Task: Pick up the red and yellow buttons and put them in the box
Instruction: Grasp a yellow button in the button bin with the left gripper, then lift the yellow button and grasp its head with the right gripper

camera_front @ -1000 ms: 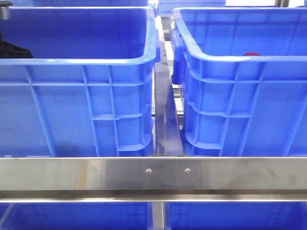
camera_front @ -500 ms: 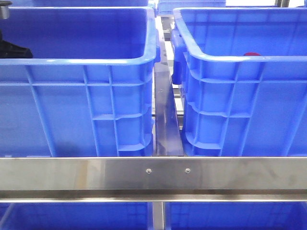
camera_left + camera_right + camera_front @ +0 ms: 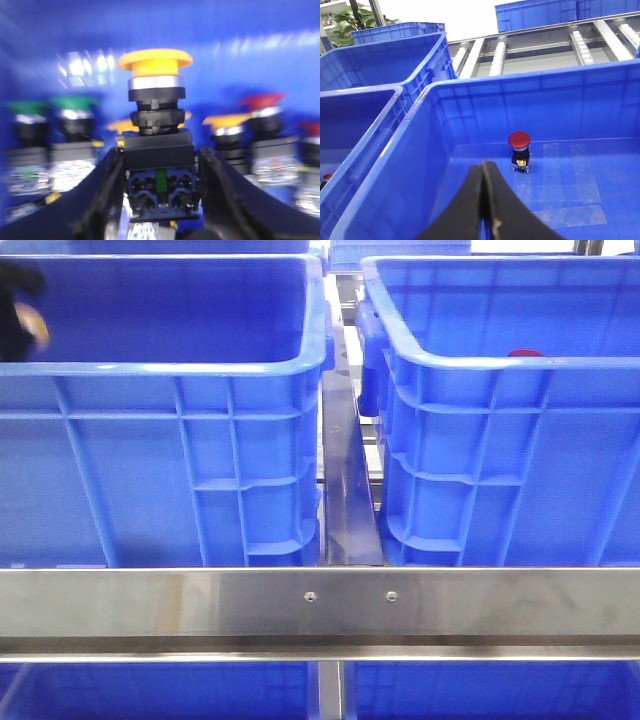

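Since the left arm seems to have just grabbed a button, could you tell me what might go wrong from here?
The left gripper grips the yellow button only by its black base, so the tall, top-heavy part could tilt or slip in transit. The lift is blurred, suggesting fast motion. Neighbouring green buttons and red buttons stand close and might be knocked over.

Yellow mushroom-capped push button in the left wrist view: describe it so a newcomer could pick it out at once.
Start in the left blue plastic crate, where the left gripper sits among rows of push buttons. The yellow mushroom-capped push button is clamped by its black body between the two black fingers. Unlike the green-capped buttons and red-capped buttons behind, it is the only one held.
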`<state>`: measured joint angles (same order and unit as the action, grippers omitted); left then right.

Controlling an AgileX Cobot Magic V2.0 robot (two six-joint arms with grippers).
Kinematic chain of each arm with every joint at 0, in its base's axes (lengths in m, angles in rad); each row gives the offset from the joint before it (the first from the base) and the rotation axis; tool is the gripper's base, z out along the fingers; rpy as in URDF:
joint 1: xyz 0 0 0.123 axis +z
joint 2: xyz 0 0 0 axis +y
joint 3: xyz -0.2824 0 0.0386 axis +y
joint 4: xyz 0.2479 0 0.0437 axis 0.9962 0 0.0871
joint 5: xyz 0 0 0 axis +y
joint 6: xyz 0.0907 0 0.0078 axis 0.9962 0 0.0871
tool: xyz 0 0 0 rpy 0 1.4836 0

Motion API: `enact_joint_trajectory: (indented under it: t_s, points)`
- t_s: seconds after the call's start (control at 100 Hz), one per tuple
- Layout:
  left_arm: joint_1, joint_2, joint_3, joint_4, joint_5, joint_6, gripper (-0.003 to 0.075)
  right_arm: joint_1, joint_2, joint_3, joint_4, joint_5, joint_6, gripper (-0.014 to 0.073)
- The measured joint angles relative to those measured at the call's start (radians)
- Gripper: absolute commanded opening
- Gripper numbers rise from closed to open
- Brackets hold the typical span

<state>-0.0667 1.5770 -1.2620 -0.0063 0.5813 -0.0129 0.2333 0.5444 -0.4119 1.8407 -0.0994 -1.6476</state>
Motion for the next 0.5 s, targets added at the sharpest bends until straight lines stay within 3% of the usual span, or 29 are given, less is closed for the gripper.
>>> enact_joint_trajectory:
  t_s: [0.21,0.5]
  points:
    - [-0.033,-0.175,0.0,-0.016,0.056,0.0,0.0022,0.0,0.0,0.0,0.0,0.0,0.0,-0.0067]
    - [-0.273,-0.327,0.0,-0.021,0.105,0.0,0.0022,0.0,0.0,0.0,0.0,0.0,0.0,-0.0067]
